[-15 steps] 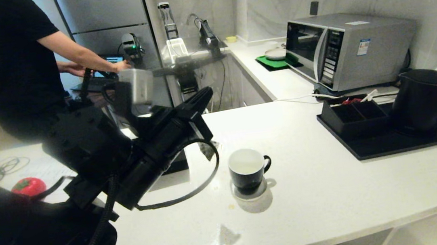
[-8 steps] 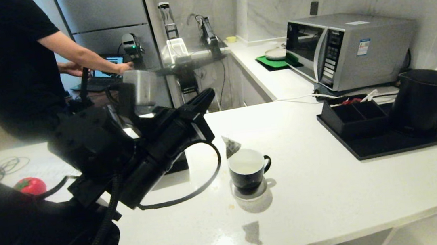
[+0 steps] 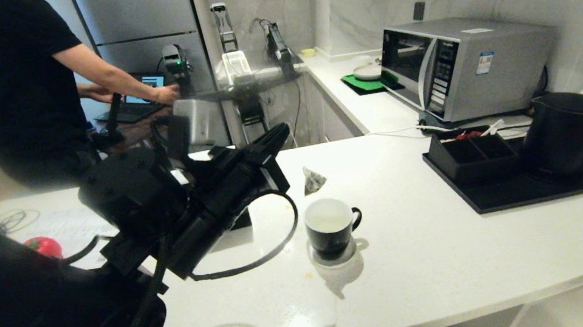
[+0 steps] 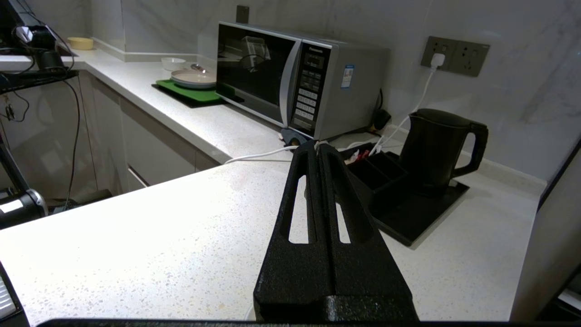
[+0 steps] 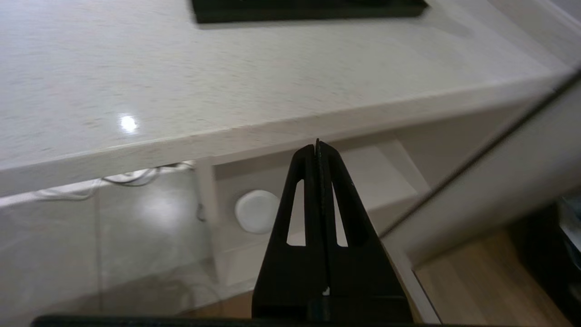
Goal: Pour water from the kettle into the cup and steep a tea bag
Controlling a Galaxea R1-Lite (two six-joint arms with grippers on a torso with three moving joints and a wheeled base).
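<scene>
The left gripper (image 3: pixel 280 132), fingers pinched on its string, has swung the tea bag (image 3: pixel 314 180) beyond its fingertips, nearly above the cup (image 3: pixel 329 227).

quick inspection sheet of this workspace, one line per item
surface: white speckled counter, glossy.
job's things: cup upright on a coaster, pale water inside; tea bag hanging in the air behind the cup, not in it; kettle upright on the black tray.
clutter: black compartment box on the tray; red tomato-like object.
grippers: left pincer shut, raised above the counter left of the cup; right pincer shut, in front of the counter edge, holding nothing.
cables: white cord by the microwave.
surroundings: person at a laptop behind.
</scene>
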